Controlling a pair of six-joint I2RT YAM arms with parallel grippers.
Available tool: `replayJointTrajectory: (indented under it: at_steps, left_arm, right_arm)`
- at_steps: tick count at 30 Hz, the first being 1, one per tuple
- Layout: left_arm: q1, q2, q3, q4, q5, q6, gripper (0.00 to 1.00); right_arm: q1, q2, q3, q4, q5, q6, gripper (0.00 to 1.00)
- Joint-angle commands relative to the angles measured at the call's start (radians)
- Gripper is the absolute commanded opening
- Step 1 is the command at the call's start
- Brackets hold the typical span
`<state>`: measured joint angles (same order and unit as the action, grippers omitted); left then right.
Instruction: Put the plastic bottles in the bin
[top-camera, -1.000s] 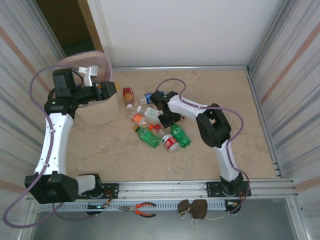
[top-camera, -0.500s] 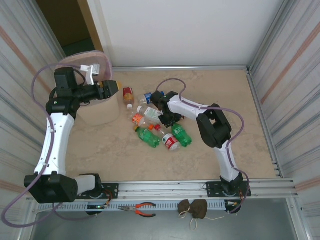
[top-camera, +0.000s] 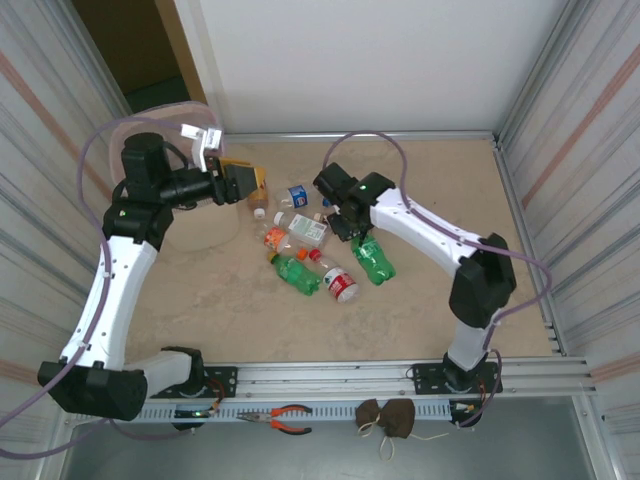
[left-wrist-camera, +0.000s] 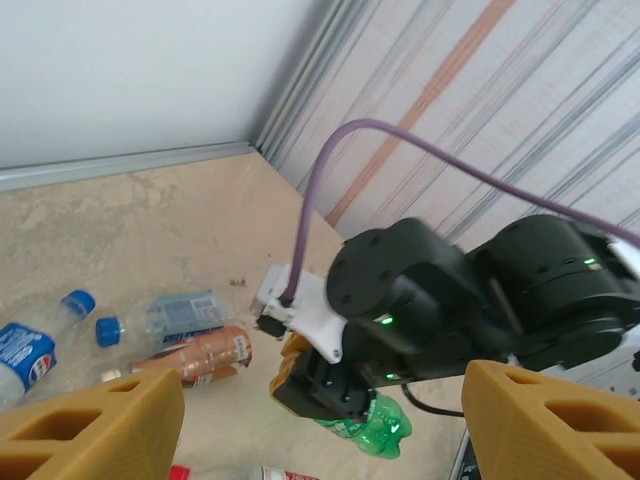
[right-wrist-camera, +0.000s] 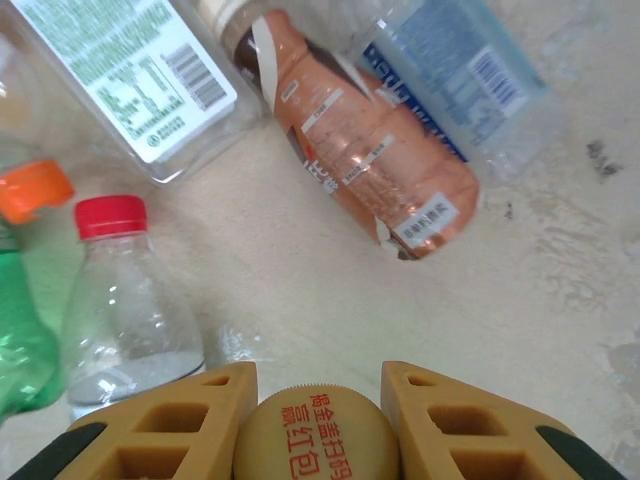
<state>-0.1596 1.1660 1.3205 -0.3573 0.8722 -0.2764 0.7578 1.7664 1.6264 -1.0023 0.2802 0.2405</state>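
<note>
Pinching a green plastic bottle (top-camera: 372, 260) by its cap (right-wrist-camera: 318, 435), the right claw (top-camera: 347, 225) has the tall pale-pink translucent bin (top-camera: 197, 226) well to its left, beyond the spread left claw (top-camera: 245, 182).

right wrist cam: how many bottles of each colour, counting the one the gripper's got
clear: 4, the white-label bottle, blue-label bottle, red-cap bottle and orange-cap bottle
orange-brown: 1, the orange-brown bottle
green: 2, the left-edge bottle and the held bottle, pinched at its top by the right gripper
total: 7
</note>
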Motion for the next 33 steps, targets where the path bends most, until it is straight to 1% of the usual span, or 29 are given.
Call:
replayJointTrajectory:
  at_steps: [1, 5, 10, 14, 18, 20, 23, 28, 33]
  left_arm:
    - [-0.048, -0.040, -0.032, 0.091, -0.013, 0.038, 0.75]
    - [-0.102, -0.047, -0.077, 0.177, -0.020, 0.009, 0.76]
    - [-0.185, -0.047, -0.147, 0.292, -0.019, -0.022, 0.79]
    - [-0.252, -0.026, -0.184, 0.382, 0.001, -0.044, 0.81]
    - [-0.337, -0.004, -0.174, 0.389, 0.003, -0.004, 0.83]
    - [-0.361, 0.012, -0.160, 0.379, -0.004, 0.006, 0.85]
    - [-0.393, 0.037, -0.147, 0.395, -0.022, -0.016, 0.85]
    - [-0.442, 0.076, -0.118, 0.379, -0.033, -0.018, 0.85]
    - [-0.505, 0.108, -0.077, 0.330, -0.062, 0.015, 0.85]
  right_arm:
    - [-0.006, -0.113, -0.020, 0.020, -0.043, 0.042, 0.33]
    - [-0.015, -0.224, -0.048, 0.097, -0.111, 0.062, 0.32]
    - [-0.025, -0.366, -0.110, 0.250, -0.208, 0.097, 0.33]
    - [-0.028, -0.465, -0.166, 0.369, -0.255, 0.129, 0.33]
    - [-0.032, -0.552, -0.219, 0.495, -0.290, 0.167, 0.33]
    - [-0.032, -0.579, -0.230, 0.537, -0.305, 0.184, 0.33]
    - [-0.032, -0.605, -0.236, 0.586, -0.327, 0.201, 0.33]
    - [-0.029, -0.633, -0.237, 0.633, -0.350, 0.219, 0.33]
    - [-0.026, -0.644, -0.233, 0.651, -0.357, 0.223, 0.33]
